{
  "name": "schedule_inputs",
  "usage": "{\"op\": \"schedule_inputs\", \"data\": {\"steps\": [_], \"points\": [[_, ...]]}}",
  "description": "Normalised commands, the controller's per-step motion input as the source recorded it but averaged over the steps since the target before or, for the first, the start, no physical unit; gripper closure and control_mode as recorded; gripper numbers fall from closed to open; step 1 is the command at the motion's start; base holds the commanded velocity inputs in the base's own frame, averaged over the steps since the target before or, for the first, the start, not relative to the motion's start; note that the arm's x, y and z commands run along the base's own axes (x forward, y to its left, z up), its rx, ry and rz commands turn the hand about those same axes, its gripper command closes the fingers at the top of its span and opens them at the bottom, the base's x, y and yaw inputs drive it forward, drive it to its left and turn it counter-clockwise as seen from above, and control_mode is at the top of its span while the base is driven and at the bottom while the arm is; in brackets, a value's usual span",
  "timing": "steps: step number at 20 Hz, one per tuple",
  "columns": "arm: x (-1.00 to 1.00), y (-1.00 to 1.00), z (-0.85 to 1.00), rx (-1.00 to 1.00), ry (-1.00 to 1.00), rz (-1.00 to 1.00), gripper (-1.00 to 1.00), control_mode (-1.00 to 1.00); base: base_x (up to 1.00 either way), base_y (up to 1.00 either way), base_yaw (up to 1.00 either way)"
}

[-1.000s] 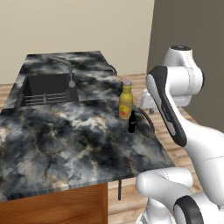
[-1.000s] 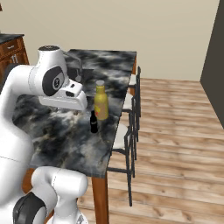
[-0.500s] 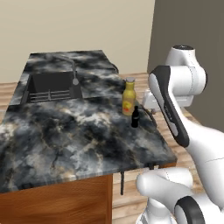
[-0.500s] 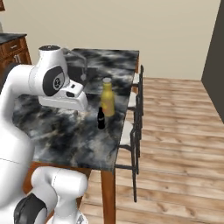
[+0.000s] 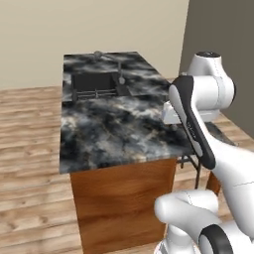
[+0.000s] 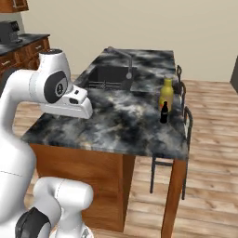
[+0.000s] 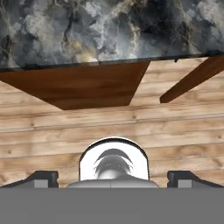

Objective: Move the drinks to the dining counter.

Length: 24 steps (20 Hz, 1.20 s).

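Two drinks stand upright side by side near the right edge of the dining counter [image 6: 116, 118]: a yellow bottle [image 6: 166, 94] with a pale cap, and just in front of it a small black bottle [image 6: 163, 113]. The counter's marbled top [image 5: 111, 134] has a sunken sink at its far end. My gripper [image 7: 113, 178] is open and empty, its two dark fingertips [image 7: 42, 177] set wide apart. It looks down past the counter's near edge [image 7: 87, 30] to the wooden floor. The hand hangs at the counter's near left corner, well apart from both bottles.
A dark sink [image 5: 94, 85] with a curved faucet [image 6: 122, 55] takes up the island's far end. Dark metal stools [image 6: 184, 122] line its right side. A wall counter with an appliance [image 6: 10, 33] stands far left. Wooden floor [image 5: 30, 149] surrounds the island.
The whole picture has shifted, so the base has moved and now sees the island from further back. Both bottles stand where they were on the counter. The gripper stays open.
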Motion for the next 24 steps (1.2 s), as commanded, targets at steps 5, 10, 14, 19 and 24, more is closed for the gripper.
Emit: {"op": "schedule_inputs", "data": {"steps": [5, 10, 14, 19, 24], "points": [[0.00, 0.00, 0.00, 0.00, 0.00, 0.00, -1.00, 1.00, -0.55, 1.00, 0.06], [0.00, 0.00, 0.00, 0.00, 0.00, 0.00, -1.00, 1.00, -0.36, 1.00, 0.06], [0.00, 0.00, 0.00, 0.00, 0.00, 0.00, -1.00, 1.00, -0.10, 1.00, 0.05], [0.00, 0.00, 0.00, 0.00, 0.00, 0.00, -1.00, 1.00, -0.02, 1.00, 0.06], [0.00, 0.00, 0.00, 0.00, 0.00, 0.00, -1.00, 1.00, 0.00, 1.00, 0.09]]}}
